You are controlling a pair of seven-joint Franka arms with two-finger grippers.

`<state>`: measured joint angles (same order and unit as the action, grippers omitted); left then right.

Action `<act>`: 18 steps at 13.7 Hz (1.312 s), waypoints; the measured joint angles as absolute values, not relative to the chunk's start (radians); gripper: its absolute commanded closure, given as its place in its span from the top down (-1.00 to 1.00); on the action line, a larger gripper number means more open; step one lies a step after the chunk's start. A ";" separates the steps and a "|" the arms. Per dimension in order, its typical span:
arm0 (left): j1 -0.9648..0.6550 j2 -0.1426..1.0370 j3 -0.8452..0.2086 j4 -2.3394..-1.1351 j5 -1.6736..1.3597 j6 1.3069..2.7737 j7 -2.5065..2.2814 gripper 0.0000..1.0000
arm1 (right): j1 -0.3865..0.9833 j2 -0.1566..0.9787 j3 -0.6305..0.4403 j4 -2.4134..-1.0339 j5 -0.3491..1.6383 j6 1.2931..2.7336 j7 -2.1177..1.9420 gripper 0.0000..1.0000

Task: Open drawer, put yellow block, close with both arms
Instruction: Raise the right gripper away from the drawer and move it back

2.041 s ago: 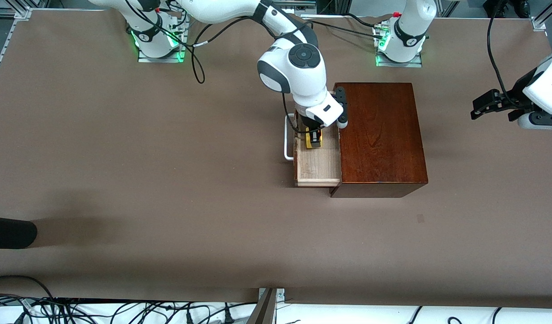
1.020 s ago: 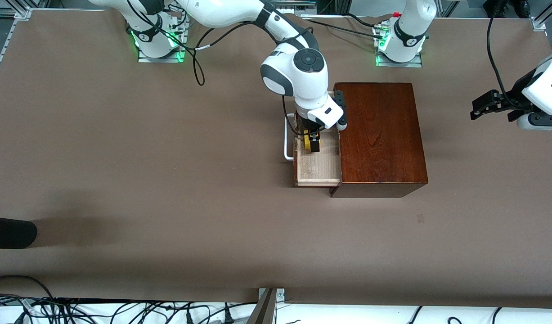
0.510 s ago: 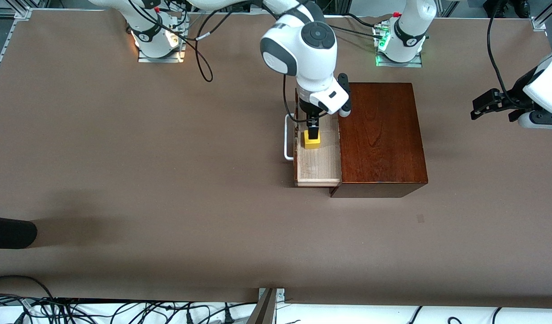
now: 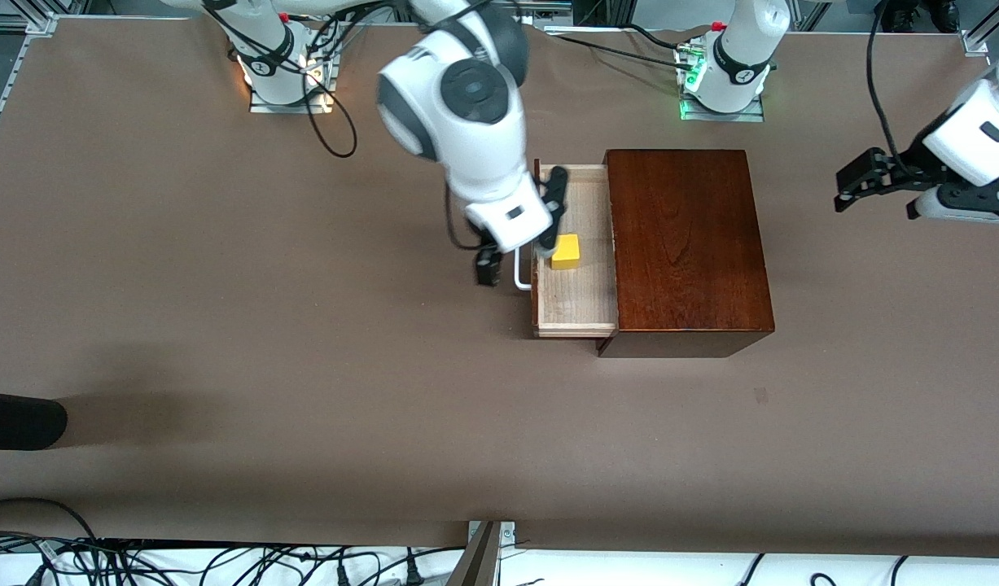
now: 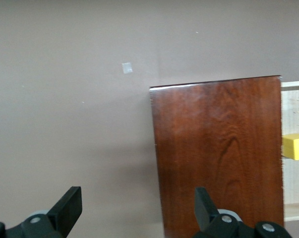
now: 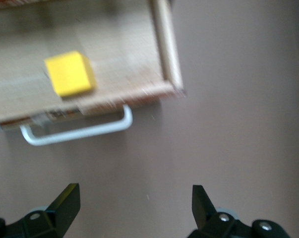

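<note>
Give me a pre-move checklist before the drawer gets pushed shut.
1. Yellow block lies in the drawer, released: ok.
2. Drawer is pulled out of the wooden box, ready for pushing: ok.
3. Right gripper is open and empty, over the table in front of the white handle: ok.
4. Left gripper is open and empty, over the table toward the left arm's end of the box: ok.
5. Nothing sticks up over the drawer's rim to block closing: ok, as far as visible.
</note>
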<state>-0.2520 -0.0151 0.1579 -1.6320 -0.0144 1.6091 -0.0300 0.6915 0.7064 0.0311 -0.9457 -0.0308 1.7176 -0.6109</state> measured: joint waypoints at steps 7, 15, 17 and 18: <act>-0.393 0.069 -0.021 -1.549 -0.016 1.568 -0.400 -0.65 | 0.531 0.619 0.030 -0.949 -0.024 1.631 -0.611 1.00; -0.577 0.194 -0.026 -1.480 -0.046 1.573 -0.853 -1.00 | 0.365 0.354 0.029 -1.247 -0.024 1.712 -0.449 1.00; -0.611 0.224 -0.026 -1.462 -0.047 1.588 -0.924 -1.00 | 0.324 0.278 0.028 -1.350 -0.024 1.743 -0.335 1.00; -0.632 0.237 -0.026 -1.455 -0.048 1.592 -0.970 -1.00 | 0.301 0.245 0.028 -1.395 -0.024 1.752 -0.272 1.00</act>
<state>-0.6318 0.2367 -0.0261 -1.4554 -0.0478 1.5916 -0.9702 0.3009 0.2448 0.0281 -1.3946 -0.0240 1.7520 -0.2716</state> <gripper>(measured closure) 0.991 0.000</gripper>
